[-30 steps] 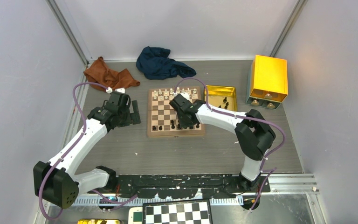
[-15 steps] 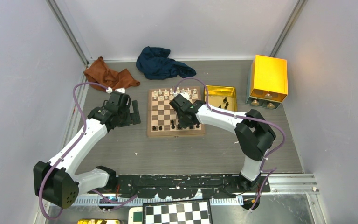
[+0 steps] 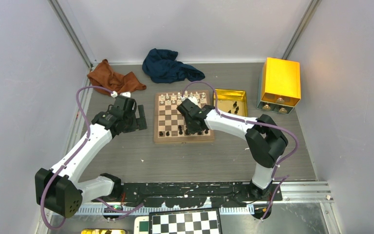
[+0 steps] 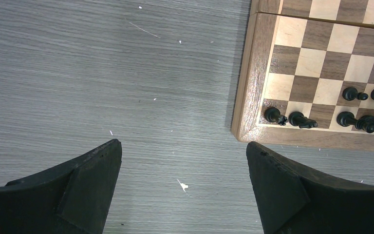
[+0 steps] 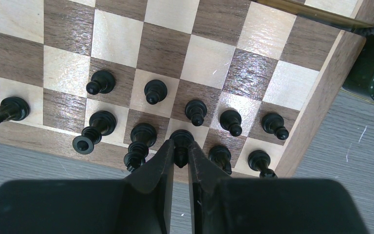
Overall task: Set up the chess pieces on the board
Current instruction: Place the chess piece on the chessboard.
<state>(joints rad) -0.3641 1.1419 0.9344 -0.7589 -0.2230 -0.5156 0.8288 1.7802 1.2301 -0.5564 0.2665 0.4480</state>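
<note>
- The right gripper (image 5: pixel 180 152) is clamped on one tiny black chess piece (image 5: pixel 181 138). Its fingers are nearly together around the piece's stem, above a square in the row nearest the rim of the square wooden chessboard (image 5: pixel 317 109) with light and dark brown squares.
- Whether the held piece's base already touches its square cannot be told from the wrist view.
- The other tiny black chess pieces (image 5: pixel 195 111) stand in two rows along that same near edge. One neighbour (image 5: pixel 141 141) is just beside the held piece on one side and another (image 5: pixel 220 157) on the other.
- To do this well, the piece probably needs to go straight down until it sits flat in the middle of its square. The jaws should then part only a little, since a wide opening could topple either neighbour.
- The retreat is best made straight up, with no sideways move until the fingers are above the piece tops.
- The left gripper (image 4: pixel 184 157) hangs with its jaws wide apart and empty over the grey table (image 4: pixel 102 73), just beside the board's left rim.
- A few dark pieces seem to lie in the shallow gold tin tray (image 3: pixel 230 91) to the right of the board, so more placements likely remain.
- Compared with a second ago, the top view shows almost nothing changed. The right wrist has shifted only slightly, and the left arm and the pieces on the board stay where they were.
</note>
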